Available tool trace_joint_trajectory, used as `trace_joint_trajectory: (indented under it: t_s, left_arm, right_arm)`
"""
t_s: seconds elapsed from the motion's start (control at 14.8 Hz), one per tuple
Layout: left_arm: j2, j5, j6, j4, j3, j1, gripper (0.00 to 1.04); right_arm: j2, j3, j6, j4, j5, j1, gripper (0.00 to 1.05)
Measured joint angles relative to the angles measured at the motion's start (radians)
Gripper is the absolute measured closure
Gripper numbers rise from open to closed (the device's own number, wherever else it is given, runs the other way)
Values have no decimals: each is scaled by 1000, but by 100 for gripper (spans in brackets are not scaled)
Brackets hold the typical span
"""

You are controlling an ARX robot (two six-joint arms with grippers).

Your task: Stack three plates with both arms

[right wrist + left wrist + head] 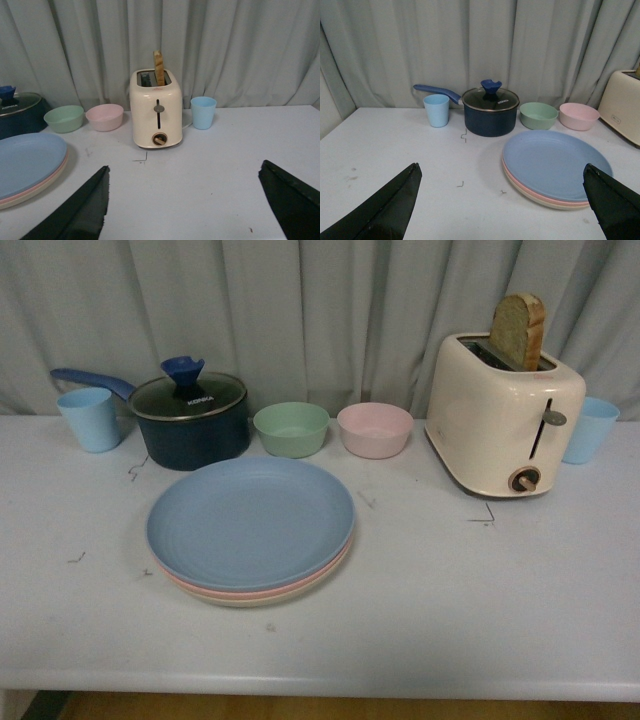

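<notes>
The glass pot lid [190,395] bears small white lettering, seemingly "KONKA", barely legible.

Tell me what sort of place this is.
Probably a mock kitchen set up for trials, not a real one: a toaster with bread, a lidded saucepan and stacked plates sit on a plain white table before a grey curtain.

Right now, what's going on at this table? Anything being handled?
Nothing is being handled. The three round matte plates sit in one stack on the white table: the blue plate on top, the pink plate under it, the beige plate at the bottom. Neither arm shows in the front view. In the wrist views the left gripper and right gripper are both open, empty and clear of the stack. Judged from this, the stacking looks done.
</notes>
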Motion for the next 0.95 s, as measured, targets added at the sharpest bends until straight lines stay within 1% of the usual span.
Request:
trace_joint_trajectory:
  t_s: [0.07, 0.14, 0.2, 0.95]
  left_arm:
    - [0, 0, 0, 0, 0, 0, 7]
    - [0, 0, 0, 0, 0, 0, 7]
    - [0, 0, 0, 0, 0, 0, 7]
    - [0, 0, 0, 0, 0, 0, 7]
  right_arm:
    - [0, 0, 0, 0, 0, 0, 7]
    - [0, 0, 0, 0, 0, 0, 5]
    - [0, 0, 0, 0, 0, 0, 8]
    - [0, 0, 0, 0, 0, 0, 6]
